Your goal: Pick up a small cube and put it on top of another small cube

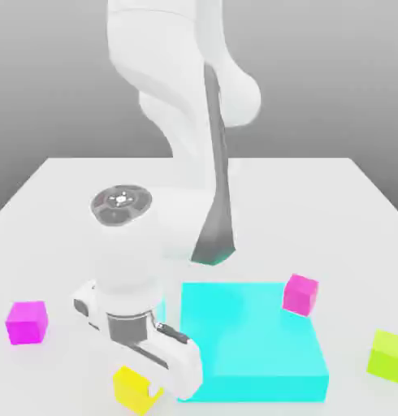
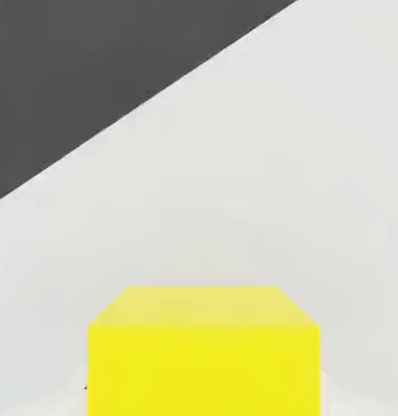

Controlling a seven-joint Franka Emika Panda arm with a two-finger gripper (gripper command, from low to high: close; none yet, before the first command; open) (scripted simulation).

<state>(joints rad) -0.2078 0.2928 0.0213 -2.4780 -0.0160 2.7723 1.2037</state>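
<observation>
Cyan block [image 1: 259, 357] beside yellow cube [image 1: 136, 388] — touching unclear.

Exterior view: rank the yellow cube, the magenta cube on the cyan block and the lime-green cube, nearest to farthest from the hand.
1. Yellow cube, right at the hand, near the bottom edge.
2. Magenta cube, on the cyan block's far corner.
3. Lime-green cube, at the exterior view's right edge.
</observation>
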